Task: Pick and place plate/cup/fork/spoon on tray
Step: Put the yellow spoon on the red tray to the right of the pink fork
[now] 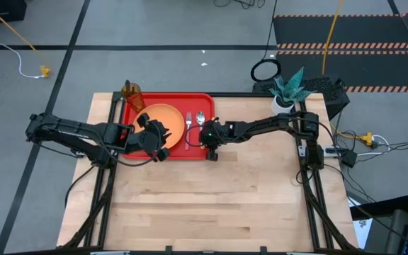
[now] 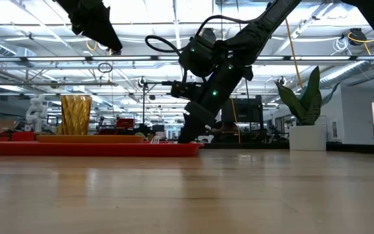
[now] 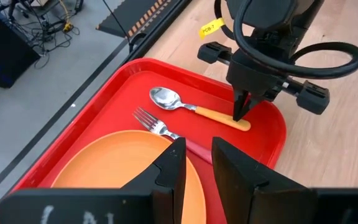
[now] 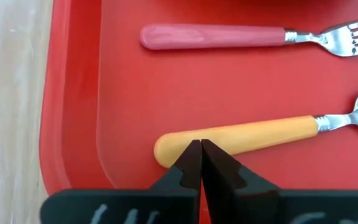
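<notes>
Grey floor [image 1: 190, 28], striped mat [image 1: 346, 46], ceiling lights [image 2: 37, 49].

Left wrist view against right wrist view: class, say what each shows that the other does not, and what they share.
Only the left wrist view shows the plate, the whole spoon with its bowl, the right pincer from outside above the spoon's handle end, and the left pincer open. Only the right wrist view shows the right pincer's tips closed together over the orange handle, and the fork's full pink handle. Both show spoon, fork and the red tray.
</notes>
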Controlling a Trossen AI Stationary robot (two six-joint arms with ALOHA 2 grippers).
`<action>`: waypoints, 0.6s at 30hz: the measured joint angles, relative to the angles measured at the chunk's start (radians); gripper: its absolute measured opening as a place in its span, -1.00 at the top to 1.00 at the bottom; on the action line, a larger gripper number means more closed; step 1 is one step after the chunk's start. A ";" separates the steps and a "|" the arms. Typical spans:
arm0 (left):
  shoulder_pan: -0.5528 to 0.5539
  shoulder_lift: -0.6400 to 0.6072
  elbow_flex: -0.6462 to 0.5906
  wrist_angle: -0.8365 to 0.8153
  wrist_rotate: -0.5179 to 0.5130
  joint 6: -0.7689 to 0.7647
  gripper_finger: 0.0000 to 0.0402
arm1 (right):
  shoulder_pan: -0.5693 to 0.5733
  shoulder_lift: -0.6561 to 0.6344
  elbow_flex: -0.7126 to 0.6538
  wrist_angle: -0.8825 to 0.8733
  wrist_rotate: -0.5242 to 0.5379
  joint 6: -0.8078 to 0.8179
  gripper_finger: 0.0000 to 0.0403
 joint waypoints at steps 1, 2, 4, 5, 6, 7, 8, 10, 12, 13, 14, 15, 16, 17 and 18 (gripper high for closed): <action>0.000 0.000 0.000 0.001 0.000 0.002 0.60 | 0.000 0.003 0.000 0.000 0.000 0.002 1.00; 0.000 0.000 0.000 0.003 0.000 0.006 0.60 | 0.000 0.011 0.000 0.010 0.000 0.003 1.00; 0.000 0.000 0.000 0.006 0.000 0.012 0.60 | 0.000 0.015 0.000 0.016 0.000 0.005 1.00; 0.000 0.000 0.000 0.009 0.000 0.013 0.60 | 0.000 0.019 0.000 0.018 0.000 0.009 1.00; 0.000 0.000 0.000 0.012 -0.001 0.013 0.60 | 0.002 0.027 0.001 0.028 0.000 0.012 1.00; 0.000 0.000 0.000 0.012 -0.001 0.014 0.60 | 0.003 0.029 0.001 0.033 0.001 0.015 1.00; 0.000 0.000 0.000 0.012 0.000 0.018 0.60 | 0.003 0.031 0.001 0.035 0.002 0.017 1.00; 0.000 0.000 0.000 0.014 -0.001 0.020 0.60 | 0.003 0.031 0.001 0.033 0.002 0.020 1.00; 0.000 0.000 0.000 0.014 -0.001 0.020 0.60 | 0.003 0.031 0.001 0.032 0.004 0.027 1.00; 0.000 0.000 0.000 0.014 -0.001 0.020 0.60 | 0.003 0.031 0.001 0.031 0.004 0.027 1.00; 0.000 0.000 0.000 0.014 -0.001 0.020 0.60 | 0.003 0.030 0.001 0.030 0.004 0.027 1.00; 0.000 0.000 0.000 0.014 -0.001 0.020 0.60 | 0.003 0.029 0.001 0.028 0.004 0.026 1.00; 0.000 0.000 0.000 0.013 -0.001 0.021 0.60 | 0.003 0.029 0.001 0.027 0.004 0.022 1.00; 0.000 0.000 0.000 0.013 -0.001 0.021 0.60 | 0.003 0.029 0.001 0.027 0.004 0.019 1.00; 0.000 0.000 0.000 0.013 -0.001 0.021 0.60 | 0.003 0.029 0.001 0.027 0.004 0.015 1.00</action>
